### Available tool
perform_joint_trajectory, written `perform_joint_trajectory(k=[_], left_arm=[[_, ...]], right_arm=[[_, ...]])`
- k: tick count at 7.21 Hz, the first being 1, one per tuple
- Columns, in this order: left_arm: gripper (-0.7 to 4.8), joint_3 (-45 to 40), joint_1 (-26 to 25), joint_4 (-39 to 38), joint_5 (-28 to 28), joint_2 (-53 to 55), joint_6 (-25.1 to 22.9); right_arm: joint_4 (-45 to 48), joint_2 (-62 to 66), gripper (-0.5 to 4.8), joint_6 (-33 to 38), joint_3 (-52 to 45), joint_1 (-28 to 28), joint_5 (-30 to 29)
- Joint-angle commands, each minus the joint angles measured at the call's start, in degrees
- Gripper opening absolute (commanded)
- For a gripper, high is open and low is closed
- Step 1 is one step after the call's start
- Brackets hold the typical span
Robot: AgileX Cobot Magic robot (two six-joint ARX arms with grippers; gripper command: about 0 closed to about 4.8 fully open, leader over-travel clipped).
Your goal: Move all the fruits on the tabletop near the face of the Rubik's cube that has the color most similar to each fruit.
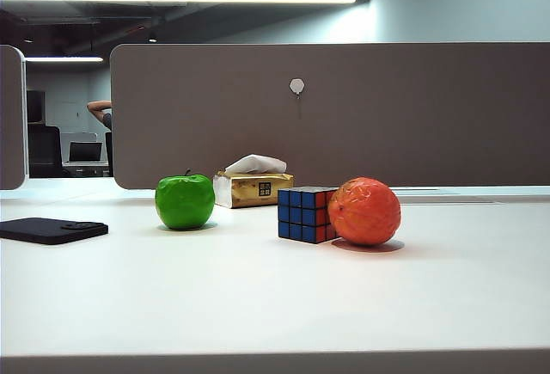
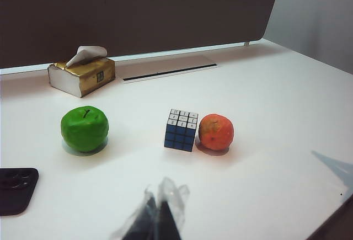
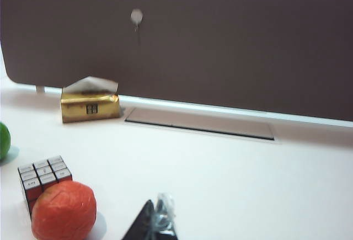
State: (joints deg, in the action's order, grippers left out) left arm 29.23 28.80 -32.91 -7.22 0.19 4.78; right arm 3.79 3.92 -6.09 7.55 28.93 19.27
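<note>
A: What is found nearest, and how are the grippers set?

B: The left gripper (image 2: 159,218) is seen low at the near edge of its wrist view, held above the table (image 1: 275,305), fingers drawn together on nothing. The right gripper (image 3: 157,223) is likewise seen only as a tip above the table, near the orange (image 3: 63,211); its fingers are together on nothing. Neither is visible from the outside camera.

A: How much of the task can be judged done?

B: About half. The orange (image 1: 364,211) is set touching or just beside the cube (image 1: 305,214), against the red-orange face (image 1: 323,217), so that fruit appears placed. The apple (image 1: 185,201) is left well apart on the cube's other side, facing no green face that can be seen; blue is turned to the front and white is on top.

A: And which way is the apple pointed?

B: It stands upright, stem upward. Being roundish, no marked long axis is offered.

A: Farther back?

B: A tissue box (image 1: 252,188) is placed behind, before the grey partition (image 1: 344,107).
</note>
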Motion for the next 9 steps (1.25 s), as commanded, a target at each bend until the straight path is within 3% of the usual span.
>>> perform_joint_trajectory(k=[1,2,3,5,9], left_arm=[[-0.05,-2.84,0.00,0.04,0.15,0.04,-0.11],[-0.05,-4.26,0.00,1.49,0.22,0.04,-0.48],[-0.05,-6.34,0.00,3.89,5.25,0.04,-0.48],[-0.05,-6.34,0.00,3.91,11.21,0.04,-0.48],[-0.05,-6.40,0.00,5.75,15.30,0.04,-0.52]], right_arm=[[-1.90,-0.04,-0.01,4.57,-7.26,0.00,-12.72],[-0.63,-0.09,0.00,2.64,-7.26,-1.40,-2.69],[8.24,-0.07,-0.01,5.14,-7.26,-19.15,-14.75],[9.64,-0.09,-0.01,9.73,-7.26,-27.56,-24.17],[11.65,-0.11,-0.01,10.93,-7.26,-30.60,-30.03]])
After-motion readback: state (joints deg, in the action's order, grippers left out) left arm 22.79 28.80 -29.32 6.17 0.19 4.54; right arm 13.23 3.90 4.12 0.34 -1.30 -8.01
